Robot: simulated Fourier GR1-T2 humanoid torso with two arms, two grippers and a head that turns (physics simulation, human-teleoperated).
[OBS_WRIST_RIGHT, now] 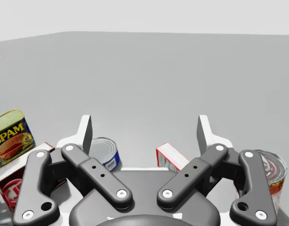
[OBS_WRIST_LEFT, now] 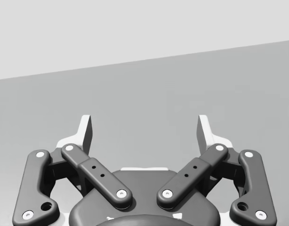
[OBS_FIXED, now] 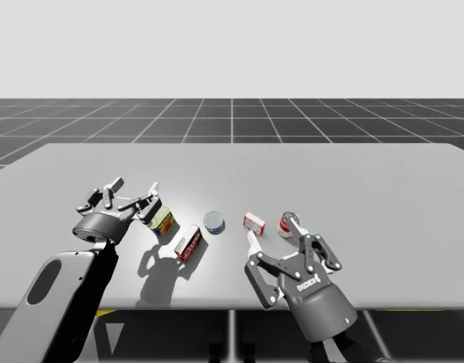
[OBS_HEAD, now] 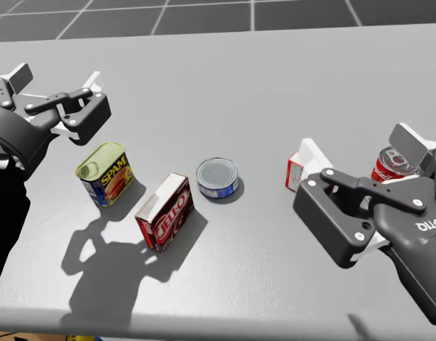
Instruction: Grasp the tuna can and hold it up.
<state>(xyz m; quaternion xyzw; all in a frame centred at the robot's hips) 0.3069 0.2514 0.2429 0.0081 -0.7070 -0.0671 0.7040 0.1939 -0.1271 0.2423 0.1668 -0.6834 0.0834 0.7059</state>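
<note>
The tuna can (OBS_FIXED: 213,221) (OBS_HEAD: 217,177) is short and blue with a silver lid, and it stands upright near the table's middle. My right gripper (OBS_FIXED: 273,231) (OBS_HEAD: 360,149) (OBS_WRIST_RIGHT: 144,129) hovers open to the right of it, above a small red and white box. In the right wrist view the tuna can (OBS_WRIST_RIGHT: 104,151) lies ahead, just beside one finger. My left gripper (OBS_FIXED: 134,189) (OBS_HEAD: 58,82) (OBS_WRIST_LEFT: 144,129) is open and holds nothing, out to the left beyond a yellow and blue can; bare table lies ahead of it.
A yellow and blue rectangular can (OBS_FIXED: 160,218) (OBS_HEAD: 106,172) and a red box (OBS_FIXED: 189,242) (OBS_HEAD: 165,212) sit left of the tuna can. The small red and white box (OBS_FIXED: 254,222) (OBS_HEAD: 295,174) and a red can (OBS_FIXED: 286,224) (OBS_HEAD: 390,165) sit to its right. The grey table (OBS_FIXED: 330,174) stretches far back.
</note>
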